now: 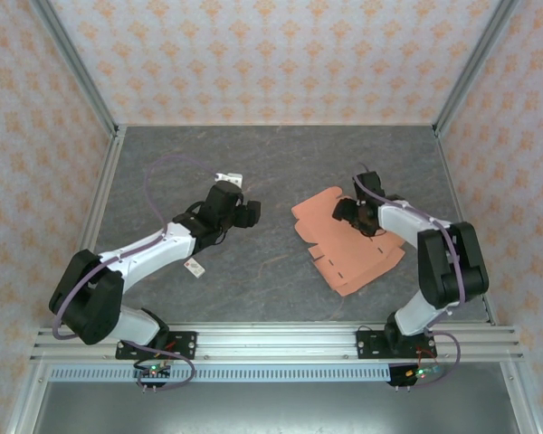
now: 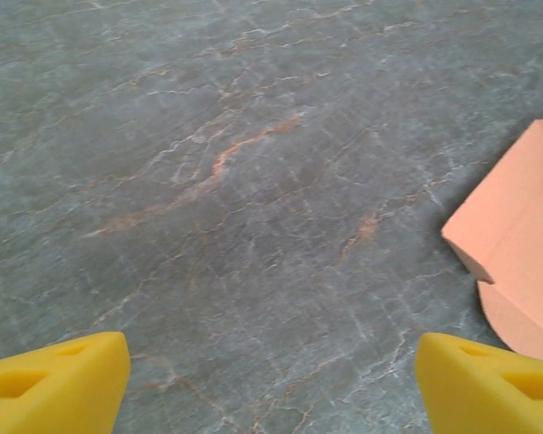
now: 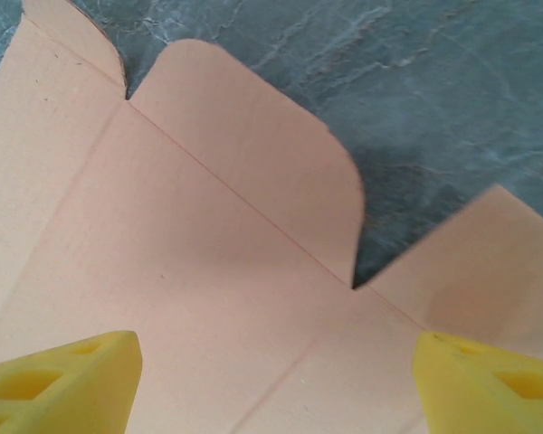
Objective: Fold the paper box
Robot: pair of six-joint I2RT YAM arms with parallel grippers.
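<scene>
Your left claw [image 2: 271, 384] stands wide open over bare counter [image 2: 208, 181], holding nothing. Your right claw [image 3: 271, 384] is likewise spread wide and empty, poised over the paper box [image 3: 208, 271], which lies as a flat sheet on the counter's right half.

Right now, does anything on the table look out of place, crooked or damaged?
Nothing looks damaged or spilled. The paper box lies flat and unfolded, skewed to the edges of the table. A small white tag lies loose on the left side, apart from it.
</scene>
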